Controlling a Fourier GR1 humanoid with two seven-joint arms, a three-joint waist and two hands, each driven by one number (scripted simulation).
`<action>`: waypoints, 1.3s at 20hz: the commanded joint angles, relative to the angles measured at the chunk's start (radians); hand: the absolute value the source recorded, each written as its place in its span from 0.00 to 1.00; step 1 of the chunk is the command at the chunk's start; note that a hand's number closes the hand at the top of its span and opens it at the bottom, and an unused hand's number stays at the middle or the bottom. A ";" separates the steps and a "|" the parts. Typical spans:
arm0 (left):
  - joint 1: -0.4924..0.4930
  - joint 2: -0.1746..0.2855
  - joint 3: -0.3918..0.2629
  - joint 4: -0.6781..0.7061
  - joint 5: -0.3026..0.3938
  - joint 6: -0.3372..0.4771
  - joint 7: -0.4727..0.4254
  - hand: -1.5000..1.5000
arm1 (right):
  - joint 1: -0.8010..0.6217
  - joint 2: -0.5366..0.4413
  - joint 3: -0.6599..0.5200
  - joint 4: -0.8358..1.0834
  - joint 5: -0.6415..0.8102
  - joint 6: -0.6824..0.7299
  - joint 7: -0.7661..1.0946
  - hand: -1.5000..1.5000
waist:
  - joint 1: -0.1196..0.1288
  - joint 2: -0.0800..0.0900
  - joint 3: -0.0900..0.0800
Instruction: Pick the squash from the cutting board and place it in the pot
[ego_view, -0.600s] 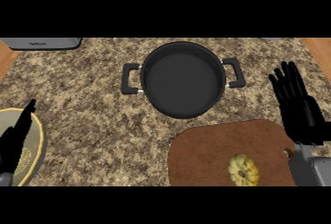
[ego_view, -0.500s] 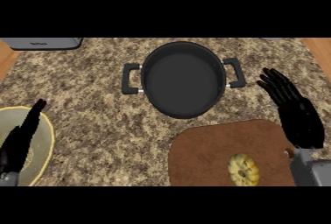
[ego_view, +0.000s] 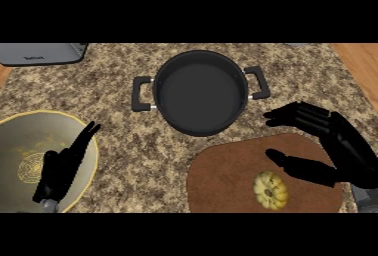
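the grey appliance (ego_view: 40, 53) at 11 o'clock is cut off by the upper edge of the scene, so only its front strip shows. the plate (ego_view: 18, 132) at 8 o'clock runs out past the left and lower edges, and the cutting board (ego_view: 221, 177) at 5 o'clock loses its lowest part the same way. the right forearm is almost wholly out of view at 4 o'clock. whether the right hand (ego_view: 341, 145) touches the board or hangs above it cannot be told. the squash (ego_view: 270, 190) lies on the board's lower middle, small, yellow and ribbed, its scalloped face turned up. it looks a little longer than wide, with its long axis running from about 12 to 6 o'clock. it lies apart from the pot (ego_view: 199, 92), which stands on the speckled counter (ego_view: 111, 100) at 11 o'clock from the board, handles at 9 and 3 o'clock. the right hand is spread wide and holds nothing. its fingers (ego_view: 295, 116) point toward 10 o'clock near the pot's rim, and its thumb (ego_view: 299, 166) reaches over the board at 1 o'clock from the squash, close to it but not on it. the left hand (ego_view: 65, 170) rests over the plate's right rim, fingers straight and together, pointing toward 1 o'clock, holding nothing.
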 joint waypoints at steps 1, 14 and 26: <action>-0.007 -0.056 -0.013 -0.004 0.079 -0.058 0.004 0.50 | 0.122 0.030 0.134 -0.172 0.181 -0.123 -0.182 0.00 | -0.013 0.008 0.007; -0.076 -0.111 -0.037 0.049 0.037 -0.063 0.016 0.50 | 0.464 0.014 0.400 -0.533 0.791 0.027 0.448 0.00 | 0.021 0.024 0.001; -0.128 -0.143 -0.029 0.098 0.025 -0.110 0.000 0.50 | 0.388 0.218 0.484 -0.303 0.900 0.391 0.796 0.00 | 0.068 0.034 0.004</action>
